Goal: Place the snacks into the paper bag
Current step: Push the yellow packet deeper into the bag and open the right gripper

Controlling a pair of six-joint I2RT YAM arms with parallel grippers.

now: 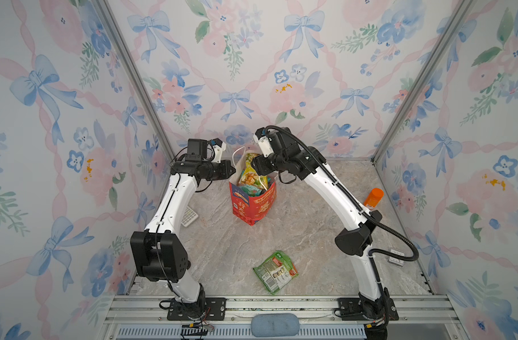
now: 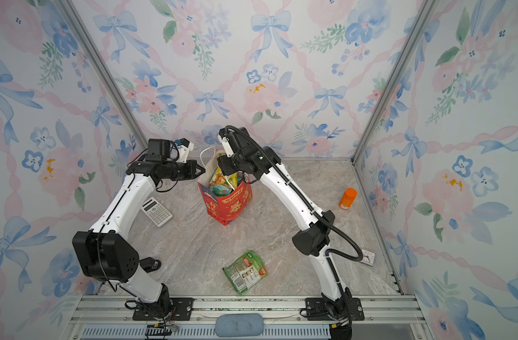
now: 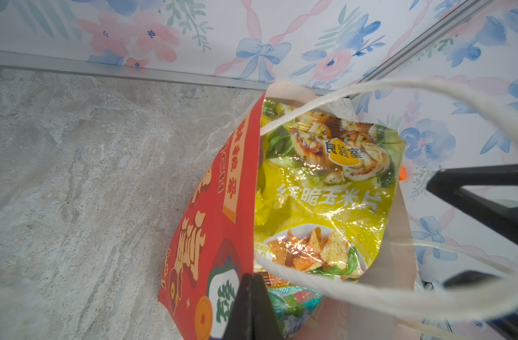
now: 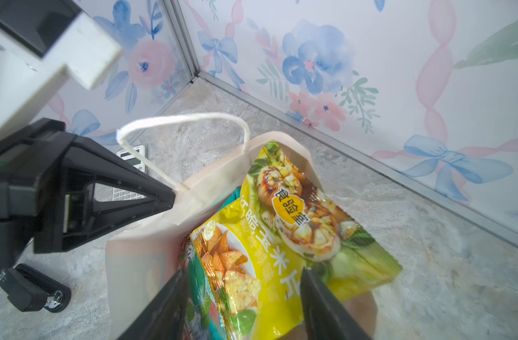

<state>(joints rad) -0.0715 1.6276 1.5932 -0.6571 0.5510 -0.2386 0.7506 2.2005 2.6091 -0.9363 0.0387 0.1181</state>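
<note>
Floral wallpaper [image 1: 252, 73] walls in a marble tabletop [image 1: 296, 235]. Toward its back stands the red paper bag [image 1: 253, 206], its rim pinched by the closed left hand [image 1: 232, 172]. The right hand [image 4: 245, 270], jaws spread, straddles a yellow corn-chip packet [image 4: 281, 235] poking from the bag. A green packet [image 1: 275, 270] lies near the front edge.

Upright red paper bag [image 2: 231, 206], yellow packet [image 2: 219, 178] at its mouth, green packet [image 2: 246, 272] flat on the table [image 2: 281, 235], well apart

Snacks [image 1: 250, 174] stand in the paper bag [image 1: 256, 210]; a lone packet [image 1: 275, 270] lies before it, calculator [image 2: 156, 211] leftward.
</note>
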